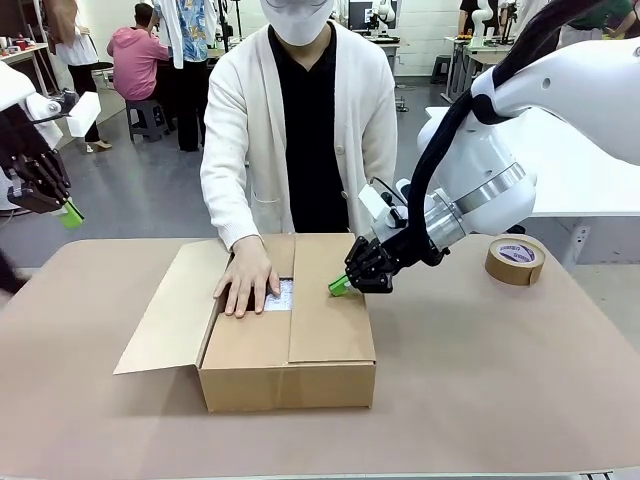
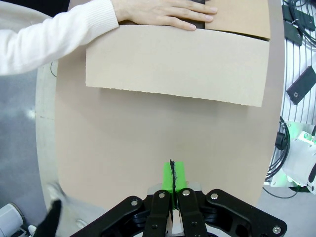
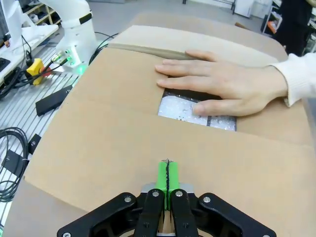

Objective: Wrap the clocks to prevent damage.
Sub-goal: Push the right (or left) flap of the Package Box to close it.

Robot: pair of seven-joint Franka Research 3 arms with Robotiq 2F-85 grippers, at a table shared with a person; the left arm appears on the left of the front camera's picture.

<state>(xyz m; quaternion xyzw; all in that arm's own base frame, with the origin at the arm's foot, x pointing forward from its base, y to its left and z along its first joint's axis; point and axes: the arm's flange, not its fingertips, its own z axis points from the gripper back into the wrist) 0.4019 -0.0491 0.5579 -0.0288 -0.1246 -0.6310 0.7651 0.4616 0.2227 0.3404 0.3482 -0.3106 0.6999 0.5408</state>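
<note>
A cardboard box (image 1: 290, 340) sits mid-table with its outer left flap (image 2: 173, 66) folded out flat. The clocks are hidden; through the gap between the top flaps I see only a patch of bubble wrap (image 3: 182, 108). A person's hand (image 1: 247, 283) lies across that gap, its fingers on the front inner flap. My right gripper (image 1: 340, 287) is shut with nothing in it, its green fingertips resting on the right top flap (image 3: 148, 143) near the gap. My left gripper (image 1: 70, 213) hangs shut and empty above the table's left edge, well away from the box.
A roll of brown packing tape (image 1: 515, 259) lies on the table's right side, behind my right arm. The brown tabletop (image 1: 500, 380) is bare in front of and right of the box. Cables and a robot base show off the table in the wrist views.
</note>
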